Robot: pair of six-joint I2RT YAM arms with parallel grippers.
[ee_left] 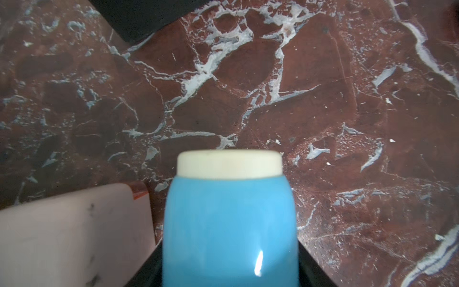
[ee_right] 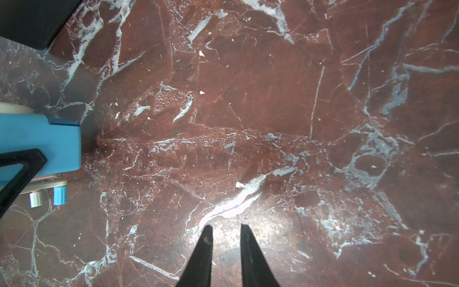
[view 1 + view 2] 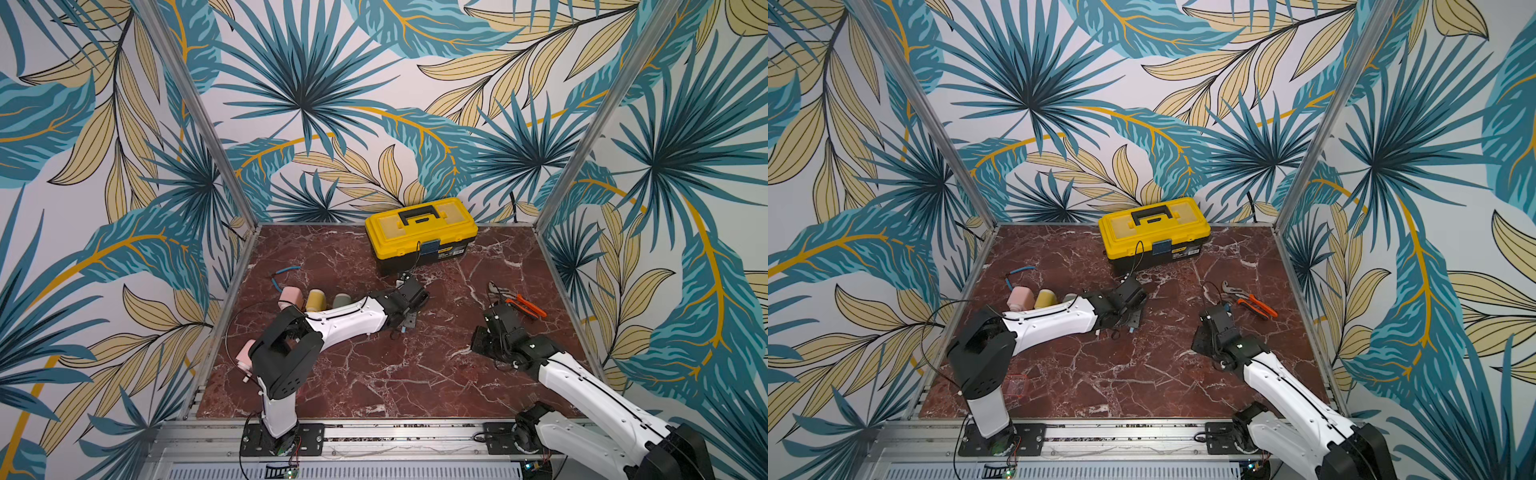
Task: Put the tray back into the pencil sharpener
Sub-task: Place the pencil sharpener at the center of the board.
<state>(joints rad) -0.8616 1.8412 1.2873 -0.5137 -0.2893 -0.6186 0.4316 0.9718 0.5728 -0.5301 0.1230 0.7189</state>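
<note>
Inside the left gripper, clamped, a glossy blue pencil sharpener with cream cap; right gripper narrowly parted, empty.

Sharpener: blue body, cream cap, clamped in left gripper, low over mid bench.
Tray: red, see-through, flat on bench by left arm base, well apart.

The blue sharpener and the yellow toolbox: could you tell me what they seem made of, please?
The blue sharpener looks like glossy moulded plastic, given its sharp highlight. The yellow toolbox is likely hard, semi-gloss plastic, with moulded lid and handle.
</note>
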